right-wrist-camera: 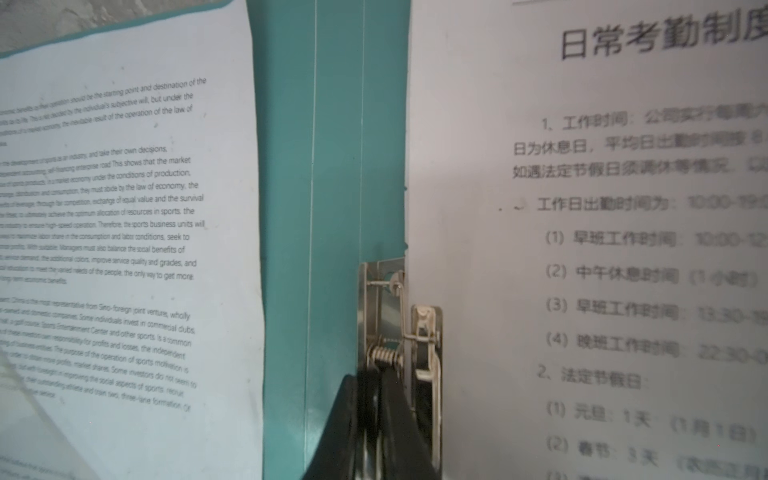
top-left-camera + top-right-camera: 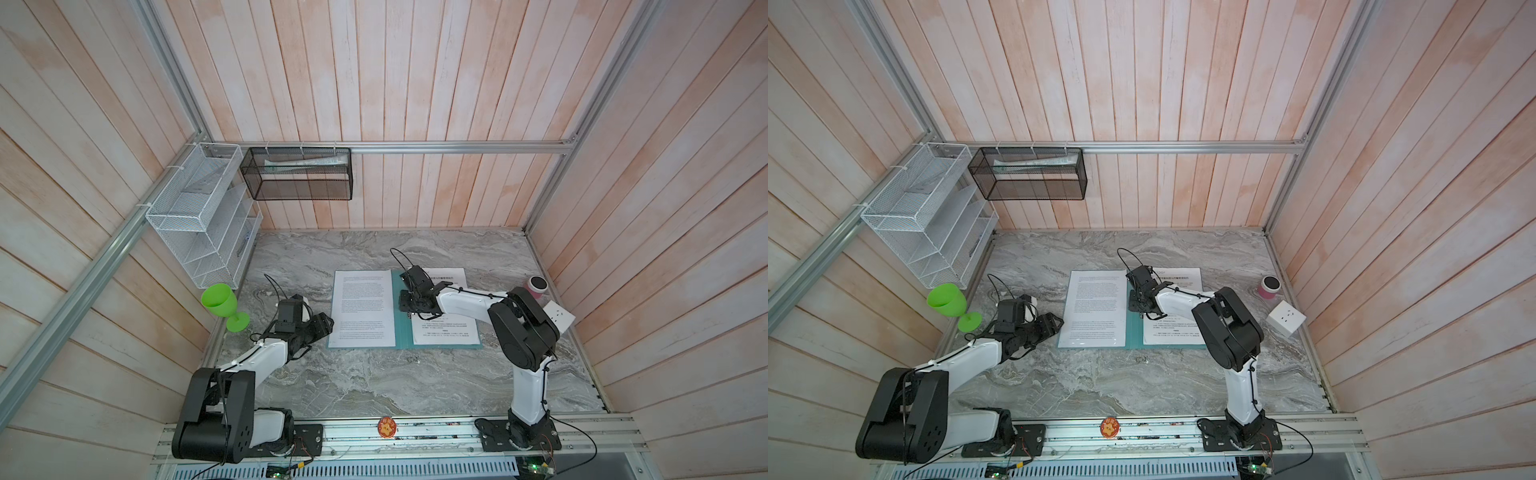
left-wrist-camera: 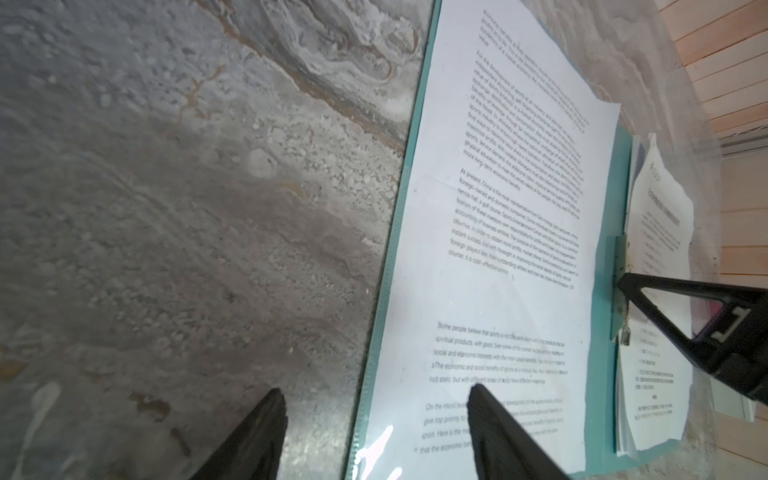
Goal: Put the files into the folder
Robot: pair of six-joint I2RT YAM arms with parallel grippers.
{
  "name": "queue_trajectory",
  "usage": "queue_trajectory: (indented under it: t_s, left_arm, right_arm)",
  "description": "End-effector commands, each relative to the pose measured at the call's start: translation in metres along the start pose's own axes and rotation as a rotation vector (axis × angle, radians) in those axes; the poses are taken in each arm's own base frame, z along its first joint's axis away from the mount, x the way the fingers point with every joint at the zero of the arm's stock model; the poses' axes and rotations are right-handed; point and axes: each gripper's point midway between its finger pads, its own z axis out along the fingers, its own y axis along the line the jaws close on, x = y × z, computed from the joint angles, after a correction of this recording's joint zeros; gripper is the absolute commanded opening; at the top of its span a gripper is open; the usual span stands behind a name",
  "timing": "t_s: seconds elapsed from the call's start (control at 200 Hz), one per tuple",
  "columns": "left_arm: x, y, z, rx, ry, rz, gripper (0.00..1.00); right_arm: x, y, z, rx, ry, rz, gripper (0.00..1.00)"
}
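We found the folder (image 2: 402, 338) lying open in the middle of the surface (image 2: 374, 386). A single sheet (image 2: 362, 307) lay on its left half and the files (image 2: 446, 332) on its right half. The clip (image 1: 386, 316) sat between them at the spine. A goblet (image 2: 220, 303) stood well to the left. A cup (image 2: 537, 286) and a socket block (image 2: 559, 318) stood at the far right.
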Motion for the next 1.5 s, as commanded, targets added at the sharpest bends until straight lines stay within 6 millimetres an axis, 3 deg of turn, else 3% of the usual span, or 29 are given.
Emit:
queue_trajectory:
  t_s: [0.0, 0.305, 0.715, 0.895, 1.175, 1.495]
  left_arm:
    - [0.005, 0.003, 0.001, -0.032, 0.043, 0.011, 0.72]
    - [0.016, -0.012, 0.019, 0.068, 0.150, 0.018, 0.71]
    - [0.020, -0.031, 0.018, 0.188, 0.177, 0.021, 0.68]
    - [0.006, -0.048, 0.003, 0.281, 0.116, 0.013, 0.66]
    - [-0.024, -0.095, -0.035, 0.544, 0.012, -0.020, 0.63]
    - [-0.046, -0.131, -0.071, 0.637, -0.074, 0.021, 0.63]
  right_arm:
    - [0.049, -0.028, 0.015, 0.061, 0.166, 0.005, 0.12]
    - [0.052, -0.023, 0.019, 0.007, 0.183, -0.010, 0.12]
    - [0.058, -0.017, 0.026, -0.039, 0.210, -0.012, 0.12]
    - [0.061, -0.016, 0.027, -0.056, 0.220, -0.008, 0.12]
    - [0.067, -0.014, 0.030, -0.080, 0.241, -0.001, 0.10]
    - [0.066, -0.011, 0.028, -0.099, 0.235, 0.007, 0.10]
